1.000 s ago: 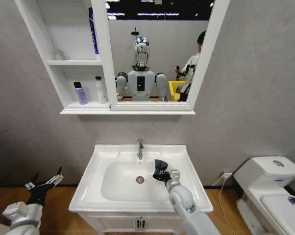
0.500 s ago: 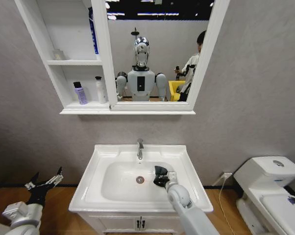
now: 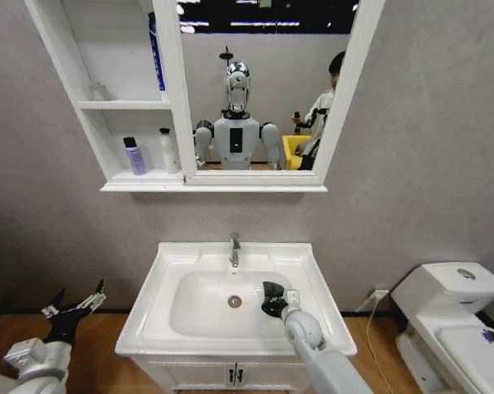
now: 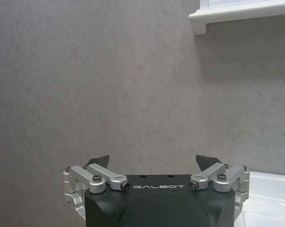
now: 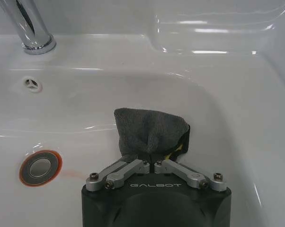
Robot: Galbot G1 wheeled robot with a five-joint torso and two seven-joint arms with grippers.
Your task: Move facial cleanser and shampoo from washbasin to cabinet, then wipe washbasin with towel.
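Since before, the right claw (image 3: 273, 300), shut tight on the towel (image 5: 149, 130), has slid down the washbasin (image 3: 148, 324) bowl, wiping; next it should rub the rest, while the left claw (image 4: 152, 163) waits open by the wall.

The washbasin (image 5: 218, 85) is showing a glossy white glaze, smooth and catching highlights along its rim. Its tap (image 5: 26, 28) is gleaming as polished chrome, and the drain (image 5: 40, 167) is looking like brushed metal inside an orange ring. The towel (image 5: 149, 130) is lying soft and matt, a napped dark cloth. The right gripper (image 5: 152, 163) is pairing bare silvery metal links with matt black housing. The wall (image 4: 109, 85) is appearing grey, faintly mottled and matt.
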